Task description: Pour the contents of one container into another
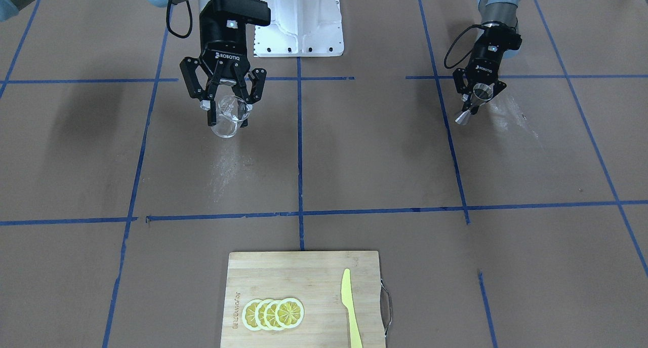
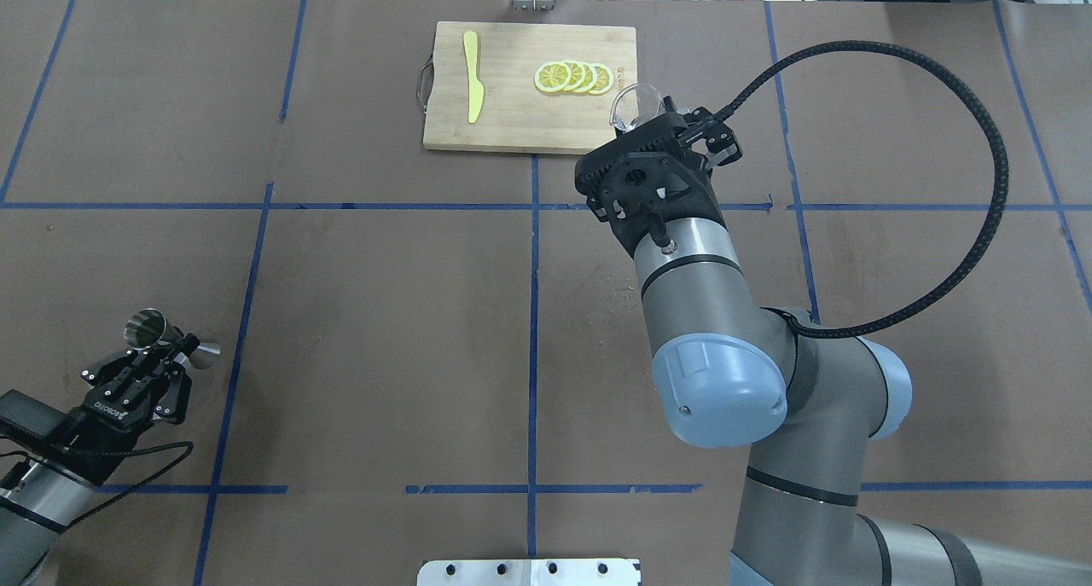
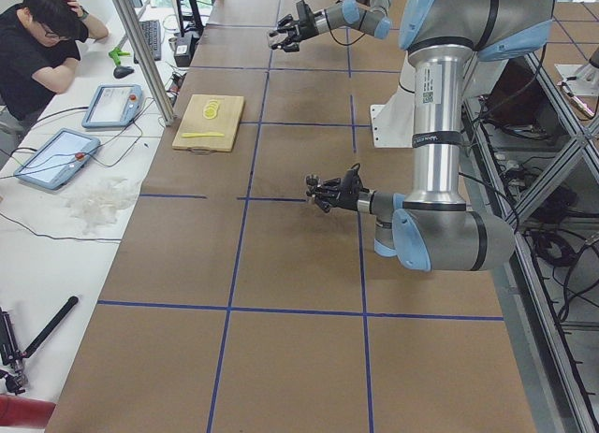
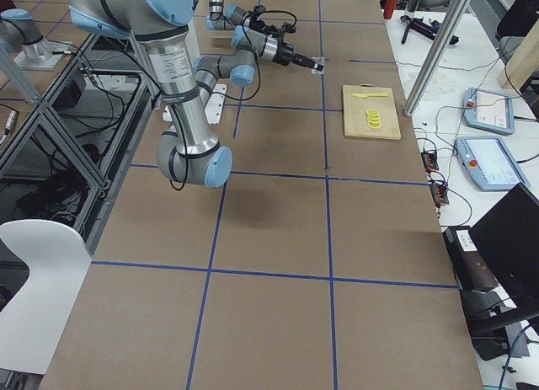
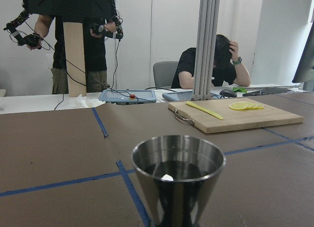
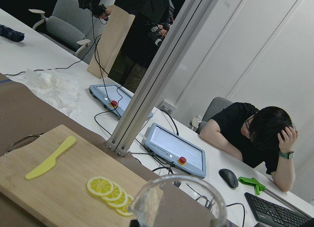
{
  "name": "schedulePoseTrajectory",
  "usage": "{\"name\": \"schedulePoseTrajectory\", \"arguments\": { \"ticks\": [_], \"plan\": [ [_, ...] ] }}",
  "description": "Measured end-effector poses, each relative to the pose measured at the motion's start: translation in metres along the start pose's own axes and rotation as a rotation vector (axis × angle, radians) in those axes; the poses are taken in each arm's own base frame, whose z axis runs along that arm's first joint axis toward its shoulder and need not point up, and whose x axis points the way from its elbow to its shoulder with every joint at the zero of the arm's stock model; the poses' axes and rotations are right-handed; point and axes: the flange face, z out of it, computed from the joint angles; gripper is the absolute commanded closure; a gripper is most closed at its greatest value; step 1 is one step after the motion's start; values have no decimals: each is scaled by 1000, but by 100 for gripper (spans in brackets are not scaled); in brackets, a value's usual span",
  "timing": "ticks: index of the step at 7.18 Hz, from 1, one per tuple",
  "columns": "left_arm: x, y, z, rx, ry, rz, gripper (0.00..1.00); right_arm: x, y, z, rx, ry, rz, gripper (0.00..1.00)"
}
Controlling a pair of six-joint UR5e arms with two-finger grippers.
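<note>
The left gripper [image 1: 478, 99] is clamping a steel jigger [image 5: 177, 180] at its narrow waist. It is carrying it just clear of the table [image 1: 354, 155], with the long axis standing upright and the open cup facing up ahead of the fingers. Something dark seems to be sitting in that cup, though I cannot tell for sure. The right gripper [image 1: 229, 112] is gripping a clear glass [image 2: 634, 106], mouth up and lifted off the table. From the left gripper the glass is lying well apart, off to the robot's right and farther forward, beyond the centre tape line, and it seems to be riding higher. The pour is hanging on closing that gap. The jigger's lip is going to need to arrive above the glass's mouth before its upright axis tips toward the right gripper
</note>
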Motion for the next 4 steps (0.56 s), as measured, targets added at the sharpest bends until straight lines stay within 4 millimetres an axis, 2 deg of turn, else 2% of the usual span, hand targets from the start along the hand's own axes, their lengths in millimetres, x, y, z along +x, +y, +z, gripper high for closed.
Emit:
{"name": "schedulePoseTrajectory", "arguments": {
  "ticks": [4],
  "plan": [
    [-6,10,1,-11,-8,19,100,0,0,0,0,-1,0,100]
  ]
}}
